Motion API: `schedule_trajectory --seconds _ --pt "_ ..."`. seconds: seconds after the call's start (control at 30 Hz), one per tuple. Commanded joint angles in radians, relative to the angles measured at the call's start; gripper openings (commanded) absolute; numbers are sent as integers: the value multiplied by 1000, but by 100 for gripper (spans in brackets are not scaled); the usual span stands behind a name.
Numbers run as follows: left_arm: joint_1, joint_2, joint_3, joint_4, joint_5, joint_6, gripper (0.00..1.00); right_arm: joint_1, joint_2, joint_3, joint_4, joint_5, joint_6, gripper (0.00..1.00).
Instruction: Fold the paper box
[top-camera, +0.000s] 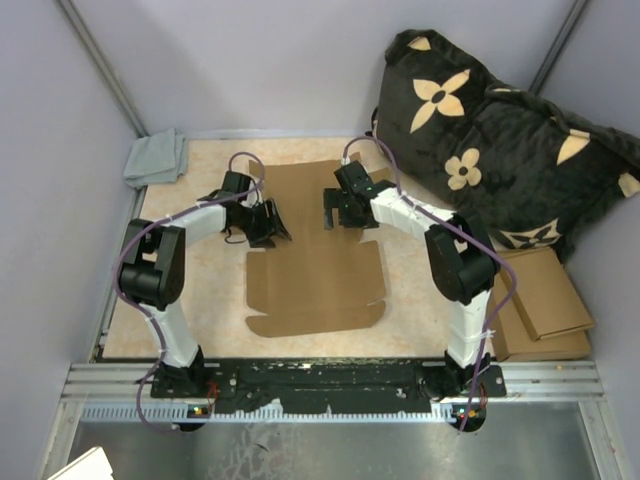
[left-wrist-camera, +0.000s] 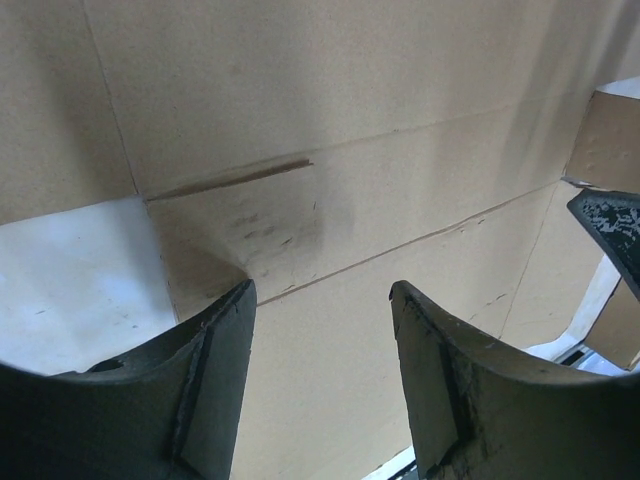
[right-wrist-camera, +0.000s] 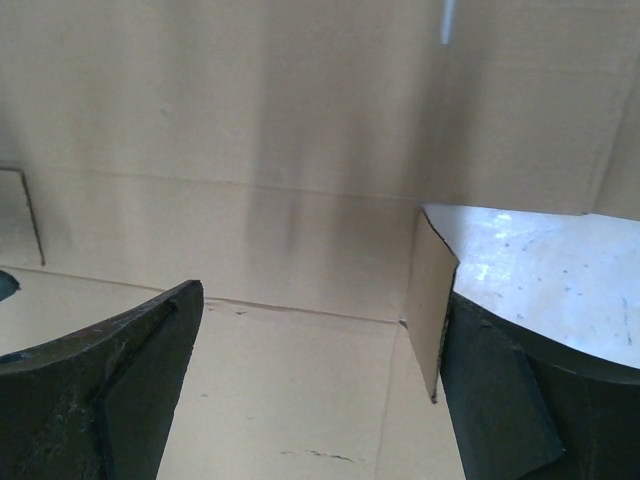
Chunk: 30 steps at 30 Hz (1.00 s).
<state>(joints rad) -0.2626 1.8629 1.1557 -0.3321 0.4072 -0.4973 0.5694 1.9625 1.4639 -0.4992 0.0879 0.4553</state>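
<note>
The paper box (top-camera: 315, 285) lies opened out as a flat brown sheet in the middle of the table (top-camera: 200, 310), its long side running away from the arm bases, with notched flaps showing along its near edge and its left and right edges. Crease lines cross it in the left wrist view (left-wrist-camera: 400, 120) and in the right wrist view (right-wrist-camera: 250, 120). In the right wrist view a small flap (right-wrist-camera: 428, 310) stands up from the sheet just beside one finger; whether the two touch cannot be told. The left end effector (top-camera: 268, 222) hangs over the left part of the sheet's far half, and its own camera (left-wrist-camera: 320, 295) shows the jaws parted with only cardboard behind the gap, gripping nothing. The right end effector (top-camera: 340, 210) hangs over the right part of the same half, facing the left one across the sheet; its jaws (right-wrist-camera: 320, 295) are spread very wide and also grip nothing. A folded grey cloth (top-camera: 155, 158) lies at the table's far left corner. A large black cushion with tan flowers (top-camera: 490, 150) leans at the far right. Below it, right of the right arm, sits a stack of flat cardboard pieces (top-camera: 545, 305).
</note>
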Motion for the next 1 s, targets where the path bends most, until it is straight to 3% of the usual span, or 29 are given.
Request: schedule_trajectory --seconds 0.0,0.43,0.97 --pt "-19 16 9 -56 -42 29 64 30 22 32 45 -46 -32 95" --pt "-22 41 18 -76 -52 33 64 57 169 73 27 -81 -23 93" --pt "-63 -77 -28 -121 -144 64 65 62 -23 -54 30 -88 -15 93"
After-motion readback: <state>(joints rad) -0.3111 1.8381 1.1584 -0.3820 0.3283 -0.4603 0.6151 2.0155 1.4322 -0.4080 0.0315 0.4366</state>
